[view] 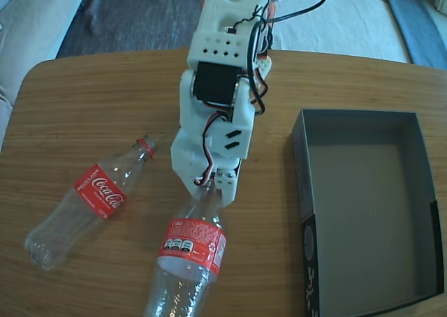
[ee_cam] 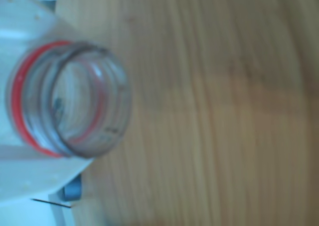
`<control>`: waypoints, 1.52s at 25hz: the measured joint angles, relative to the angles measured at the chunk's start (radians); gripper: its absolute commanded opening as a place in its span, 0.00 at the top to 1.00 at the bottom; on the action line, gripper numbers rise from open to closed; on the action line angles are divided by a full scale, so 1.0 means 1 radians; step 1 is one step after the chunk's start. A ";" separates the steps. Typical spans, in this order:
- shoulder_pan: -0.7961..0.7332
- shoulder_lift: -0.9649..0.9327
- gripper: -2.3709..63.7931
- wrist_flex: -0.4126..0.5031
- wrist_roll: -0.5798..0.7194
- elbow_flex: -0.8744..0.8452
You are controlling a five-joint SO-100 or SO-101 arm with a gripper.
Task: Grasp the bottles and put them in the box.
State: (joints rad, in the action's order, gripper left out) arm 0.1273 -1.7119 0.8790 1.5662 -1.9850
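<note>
Box (view: 419, 212) holds nothing; one bottle (view: 187, 261) on table (view: 84, 107), the other in gripper.

In the fixed view, the box (view: 363, 212) is seen open-topped and unoccupied, its raised walls being the only barrier. Bare table (view: 91, 100) is left between box and arm. The left side is obstructed by one bottle (view: 98, 195) (view: 187, 264), which lies apart from the held one.
</note>
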 measured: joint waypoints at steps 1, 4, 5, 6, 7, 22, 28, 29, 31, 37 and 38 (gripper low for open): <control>0.000 -0.012 0.96 0.028 0.000 0.000; 0.000 -0.049 0.97 0.109 0.000 0.003; 0.000 -0.061 0.97 0.146 0.000 0.011; -0.003 -0.074 0.97 0.178 0.000 0.025; -0.011 -0.087 0.97 0.212 0.000 0.043; -0.238 -0.195 0.97 0.594 -0.245 0.311; -0.407 -0.196 0.97 0.699 -0.403 0.402; -0.439 -0.196 0.97 0.712 -0.426 0.414; -0.509 -0.196 0.97 0.726 -0.474 0.428; -0.686 -0.196 0.97 0.733 -0.623 0.431; -0.710 -0.196 0.97 0.733 -0.644 0.431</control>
State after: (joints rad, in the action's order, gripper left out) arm -0.5829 -1.9083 1.6122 0.9219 -1.5539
